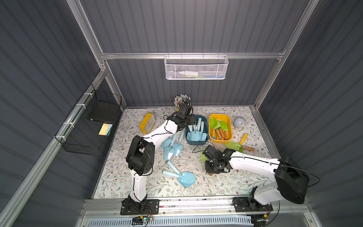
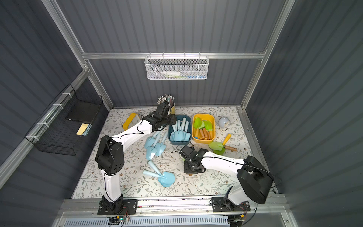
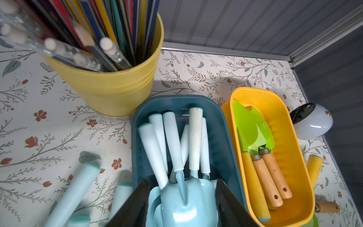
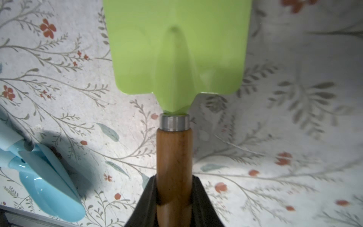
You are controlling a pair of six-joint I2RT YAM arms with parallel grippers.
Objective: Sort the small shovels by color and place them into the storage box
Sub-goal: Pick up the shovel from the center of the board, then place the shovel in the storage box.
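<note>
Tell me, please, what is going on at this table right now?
The two arms are sorting toy shovels by color. The right gripper is shut on the wooden handle of a green shovel over the table. The left gripper hangs open above the blue box, which holds blue shovels; the yellow box holds green shovels. Several loose blue shovels and two loose green shovels lie on the table.

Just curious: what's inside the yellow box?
Green-bladed shovels with wooden handles lie in the yellow box. They overlap, so anything beneath them is hidden.
</note>
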